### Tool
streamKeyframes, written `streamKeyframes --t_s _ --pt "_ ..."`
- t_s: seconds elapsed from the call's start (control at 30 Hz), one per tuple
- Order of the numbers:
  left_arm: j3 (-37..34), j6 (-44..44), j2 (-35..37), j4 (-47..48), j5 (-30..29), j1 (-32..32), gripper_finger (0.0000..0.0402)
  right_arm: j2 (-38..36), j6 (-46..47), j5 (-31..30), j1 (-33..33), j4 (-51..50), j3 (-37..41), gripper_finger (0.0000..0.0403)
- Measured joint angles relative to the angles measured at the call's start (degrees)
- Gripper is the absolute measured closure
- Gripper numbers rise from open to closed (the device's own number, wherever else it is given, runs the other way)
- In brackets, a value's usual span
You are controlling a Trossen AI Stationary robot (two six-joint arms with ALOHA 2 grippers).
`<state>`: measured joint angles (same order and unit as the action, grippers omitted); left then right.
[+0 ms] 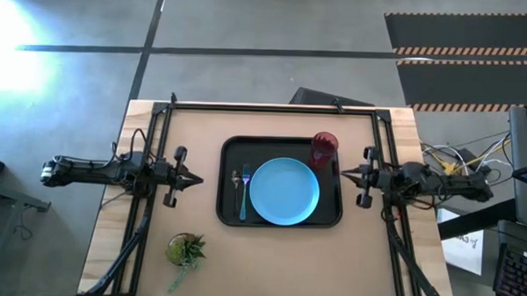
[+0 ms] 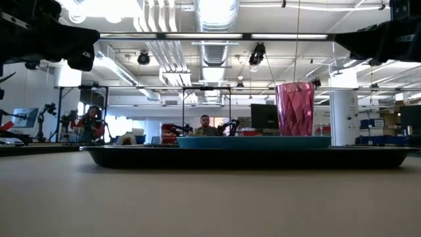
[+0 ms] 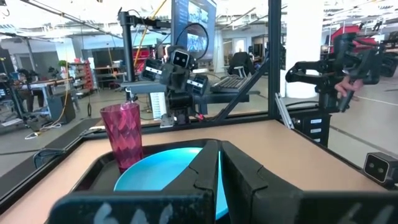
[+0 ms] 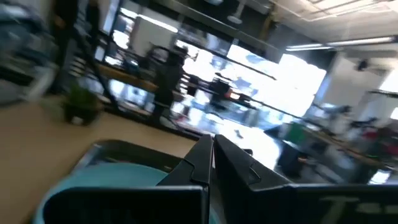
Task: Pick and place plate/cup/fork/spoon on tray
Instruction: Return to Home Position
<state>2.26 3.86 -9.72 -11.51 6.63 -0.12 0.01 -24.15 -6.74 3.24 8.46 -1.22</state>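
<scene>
High view: tray point(image 1: 227, 213) at table centre, already carrying the plate point(image 1: 284, 192) in its middle, the cup point(image 1: 324, 148) at the plate's one o'clock against the tray's far right corner, the fork point(image 1: 243, 196) and the spoon point(image 1: 236, 180) at the plate's nine o'clock, long axes running twelve to six. Left gripper point(image 1: 196, 179) at the tray's nine o'clock, fingers pressed together, empty, nearest the fork and spoon. Right gripper point(image 1: 347, 175) at the tray's three o'clock, likewise pressed together and empty, nearest the cup. Nothing of the set left loose on the table, so probably no reach still needed.

Low view: cup upright, rising above the plate's rim; arms only as dark shapes overhead.

Left wrist view: closed fingers aimed at plate and cup straight ahead.

Right wrist view: closed fingers aimed across the plate; small green plant point(image 4: 79, 103) beyond the tray.
</scene>
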Motion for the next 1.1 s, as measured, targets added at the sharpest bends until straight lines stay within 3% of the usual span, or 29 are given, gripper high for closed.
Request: streamKeyframes --t_s 0.23,0.33,0.73,0.93,1.1 --pt "0.0 0.0 -0.1 0.0 0.0 0.0 0.0402 0.0 15.7 20.4 -4.7 -1.6 0.0 0.0394" --pt "0.0 0.0 -0.1 0.0 0.0 0.0 0.0402 0.0 22.0 24.8 -4.8 -6.3 0.1 0.0394" --pt "-0.2 0.0 -0.4 0.1 -0.1 0.0 0.0402 0.1 23.2 25.2 -4.8 -6.7 0.0 0.0394" --pt "-0.5 0.1 -1.3 0.1 -6.2 0.0 0.0402 0.9 19.4 24.7 -4.8 -6.9 0.0 0.0394" --pt "-0.5 2.8 -2.5 0.0 -7.0 0.0 0.0402 1.9 18.9 24.7 -4.8 -6.9 0.0 0.0394"
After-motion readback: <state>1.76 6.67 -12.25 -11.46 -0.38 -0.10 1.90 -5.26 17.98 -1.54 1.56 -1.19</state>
